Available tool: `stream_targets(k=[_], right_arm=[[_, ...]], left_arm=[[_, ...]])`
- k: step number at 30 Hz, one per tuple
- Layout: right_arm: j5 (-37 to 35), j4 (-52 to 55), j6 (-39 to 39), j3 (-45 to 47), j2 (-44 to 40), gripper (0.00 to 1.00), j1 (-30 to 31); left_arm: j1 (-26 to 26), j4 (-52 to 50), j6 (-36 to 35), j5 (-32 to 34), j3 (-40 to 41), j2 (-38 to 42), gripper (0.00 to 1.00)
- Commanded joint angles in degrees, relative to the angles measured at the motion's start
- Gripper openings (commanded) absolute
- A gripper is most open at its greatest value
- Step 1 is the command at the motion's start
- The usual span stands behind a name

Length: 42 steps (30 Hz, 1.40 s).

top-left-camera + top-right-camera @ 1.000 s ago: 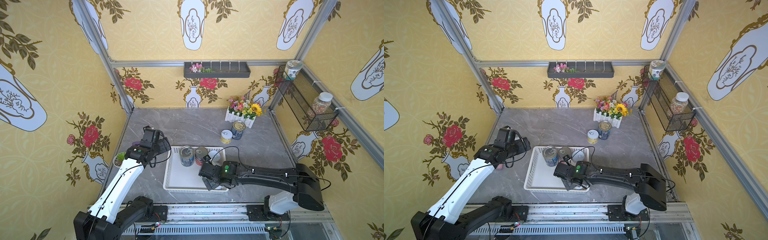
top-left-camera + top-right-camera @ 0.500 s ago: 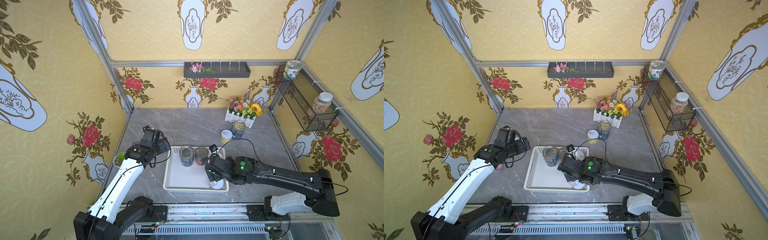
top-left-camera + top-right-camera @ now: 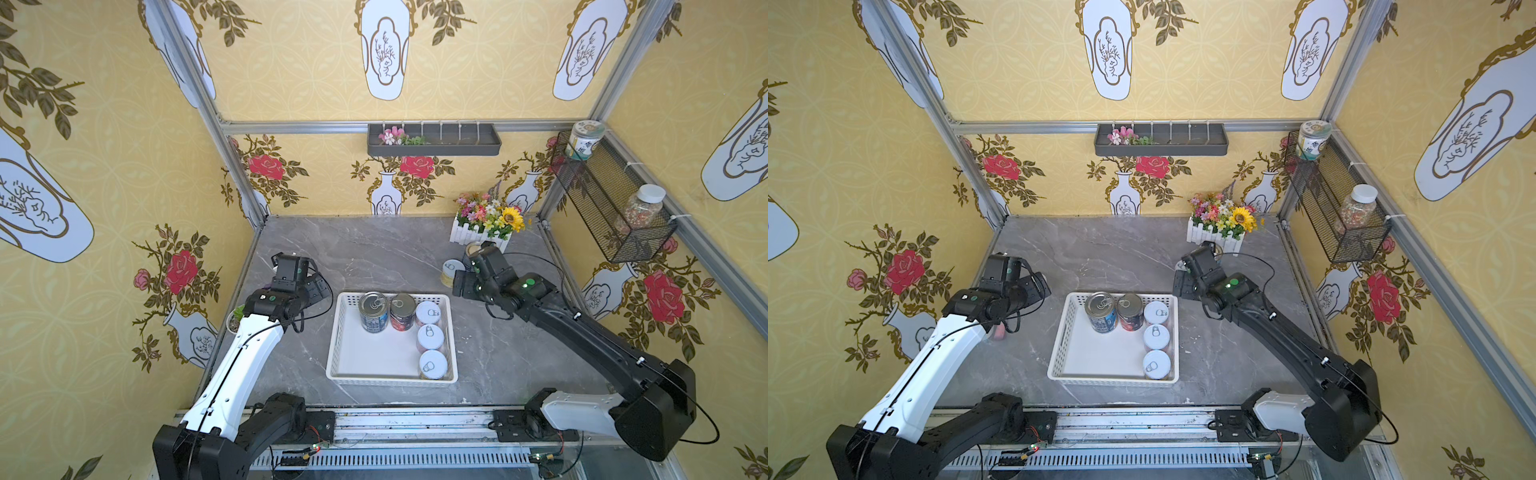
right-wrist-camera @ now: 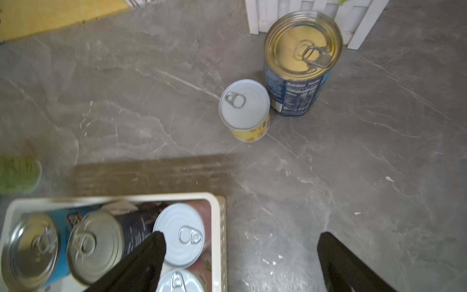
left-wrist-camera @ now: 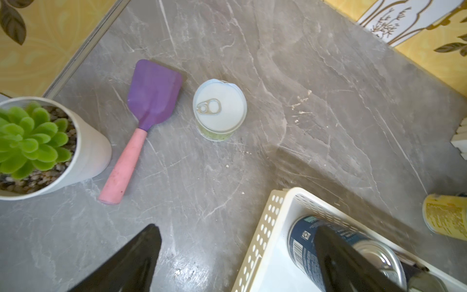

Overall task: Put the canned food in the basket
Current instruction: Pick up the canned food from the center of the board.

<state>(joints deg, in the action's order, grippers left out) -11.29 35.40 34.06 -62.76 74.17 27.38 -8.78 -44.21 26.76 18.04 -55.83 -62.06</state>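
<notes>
Can, dk blue, "Nutrition Facts" txt

Lab booth (mock home), wallpapered aluminium frame

A white-lidded can stands upright near a purple spatula, well apart from the basket.

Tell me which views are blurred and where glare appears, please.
Right wrist view: blur smears the basket and its cans; the yellow can looks sharper. Left wrist view: sharp, with a bright glare patch on the table. Both top views: sharp, evenly lit.
</notes>
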Motion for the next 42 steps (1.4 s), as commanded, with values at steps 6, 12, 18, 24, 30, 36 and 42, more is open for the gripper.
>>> stream_targets(k=[6,12,18,24,30,36,42], right_arm=[[4.63,-5.08,-0.55,0.37,0.58,0.97,-3.47],[6.29,-7.89,-0.18,4.12,-4.20,0.97,-3.46],[9.25,-5.08,-0.23,2.47,-1.75,0.97,-3.33],[10.55,-5.64,-0.29,3.22,-2.41,0.97,-3.25],[11.90,-6.11,-0.30,3.22,-1.65,0.97,-3.21],[13.38,-5.78,-0.48,2.46,-0.13,0.97,-3.14],[13.70,-5.91,-0.57,2.45,0.11,0.97,-2.77]], left_arm=[[3.77,-1.53,-1.75,-0.18,-2.96,-6.31,1.00],[3.79,-4.44,-2.77,-2.26,-10.64,-14.81,1.00],[3.81,-7.23,-0.40,-4.13,-17.09,-24.06,1.00],[4.52,-7.52,1.32,-3.85,-18.70,-32.13,1.00],[5.42,-6.99,1.12,-6.49,-20.10,-37.89,1.00],[8.89,-6.52,0.87,-9.41,-20.89,-40.56,1.00],[11.67,-7.51,0.78,-8.68,-23.16,-43.18,1.00]])
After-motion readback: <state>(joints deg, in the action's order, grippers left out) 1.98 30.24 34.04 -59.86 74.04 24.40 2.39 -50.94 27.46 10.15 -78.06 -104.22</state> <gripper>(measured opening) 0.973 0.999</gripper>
